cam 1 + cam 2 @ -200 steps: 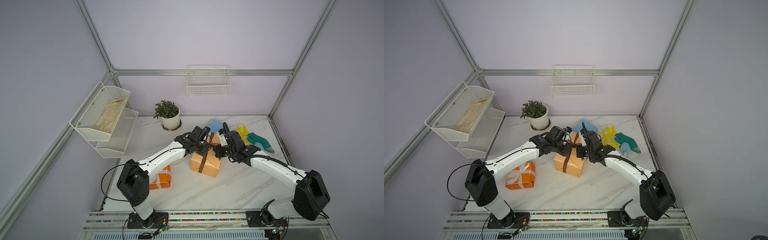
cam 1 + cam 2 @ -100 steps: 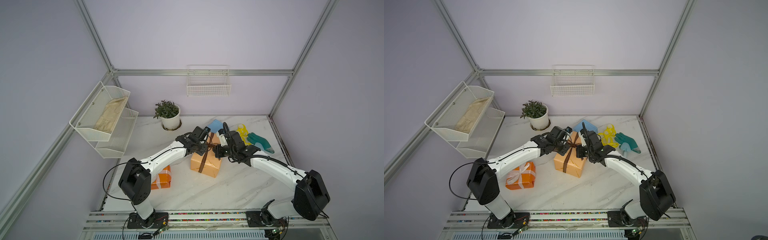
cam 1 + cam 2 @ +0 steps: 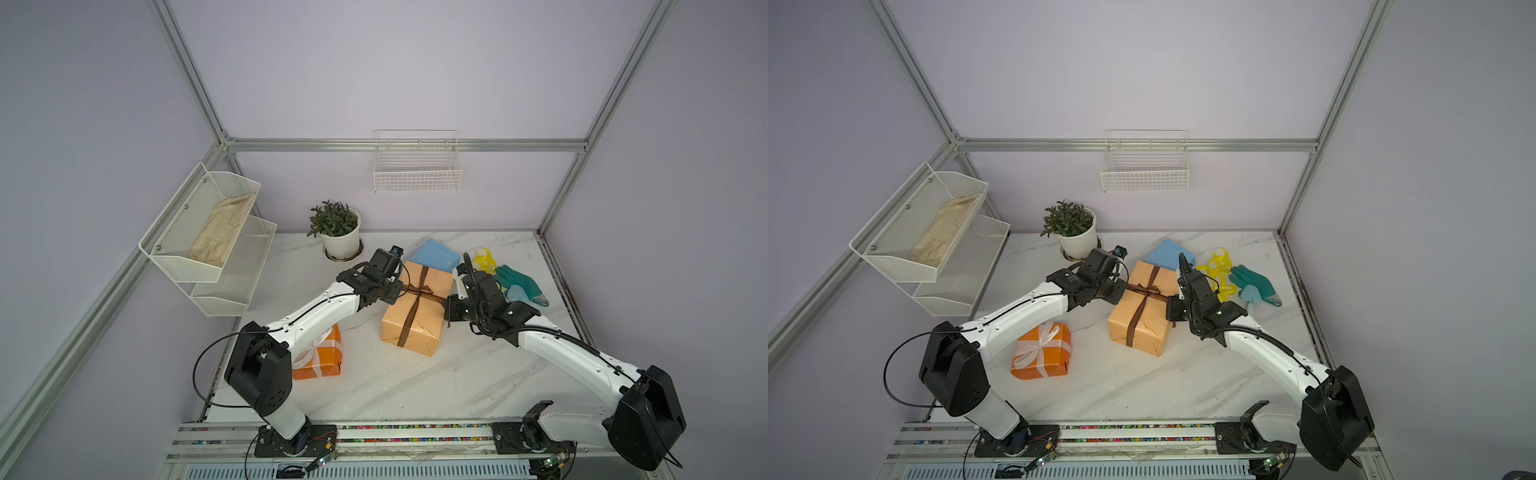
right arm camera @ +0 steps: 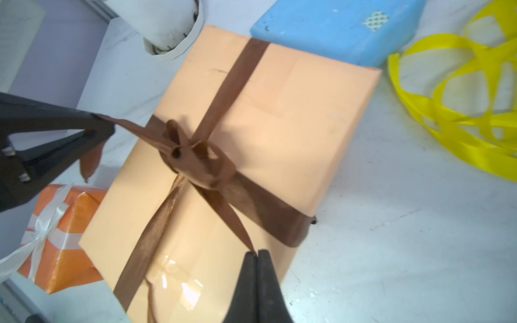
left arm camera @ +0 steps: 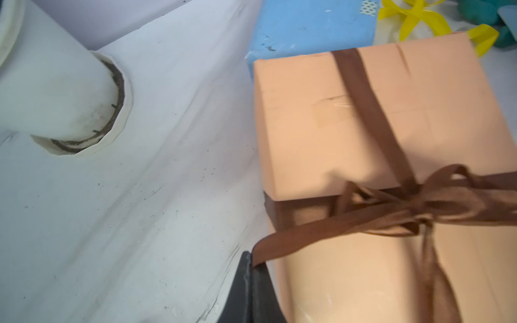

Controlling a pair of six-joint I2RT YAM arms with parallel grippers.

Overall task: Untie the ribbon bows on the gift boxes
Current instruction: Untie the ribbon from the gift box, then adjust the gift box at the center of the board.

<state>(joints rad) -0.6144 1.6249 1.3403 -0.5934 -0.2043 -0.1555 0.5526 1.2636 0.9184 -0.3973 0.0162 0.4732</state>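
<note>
The pale peach gift box (image 3: 415,320) (image 3: 1142,324) stands mid-table with a dark brown ribbon bow (image 3: 424,289) (image 4: 201,159) still knotted on top. My left gripper (image 5: 251,260) (image 3: 401,289) is shut on one brown tail at the box's left edge. At the opposite edge my right gripper (image 4: 256,253) (image 3: 1169,300) is shut on the other tail. Both tails run taut to the knot. The orange box (image 3: 1042,357) carries a tied white bow (image 3: 1040,343). Behind the peach box lies the light blue box (image 3: 434,255), bare, with loose yellow ribbon (image 3: 1217,270) beside it.
A white plant pot (image 3: 340,241) stands at the back, close behind my left wrist. A teal glove (image 3: 519,280) lies right of the yellow ribbon. A white mesh shelf (image 3: 208,237) hangs on the left wall and a wire basket (image 3: 417,166) on the back wall.
My left gripper has closed on the brown ribbon tail. The right gripper has stayed shut on its tail, and both arms have moved apart.
</note>
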